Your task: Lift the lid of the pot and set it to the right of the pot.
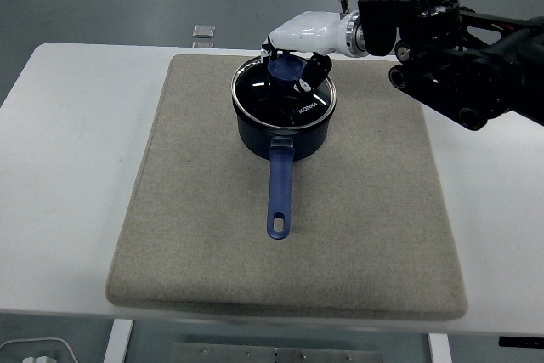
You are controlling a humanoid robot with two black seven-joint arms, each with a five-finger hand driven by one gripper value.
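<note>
**Glass lid, small knob: firm pinch needed, level lift**

Sits on a dark blue pot [283,129] near the far middle of a grey felt mat [187,235], itself spread over the white counter [59,167]. Pot handle [280,193] points toward the near edge. Lid [276,98] looks like dark glass in a bright metal rim, with a blue knob [285,68] at the centre; appears tilted slightly, far side raised, though hard to confirm from this one view.

Right hand [293,61] reaches in from the right edge, white shell above, dark fingers [307,82] curled down around the knob and closed on it. Left arm not visible.

Handling, as judgement only: stiff and fairly heavy for its size, with the weight out at the rim, so likely to swing or tip if pinched off centre. Glass and polished metal probably slippery and breakable; knob the only sensible place to take hold, gripped from opposite sides and low on its stem. Best kept level while raised clear of the pot rim. Bare mat to the right of the pot offers a soft, non-slip landing; rim should go down flat rather than on an edge, clear of the pot wall.

Small clear object [204,34] lies beyond the mat, well apart.
</note>
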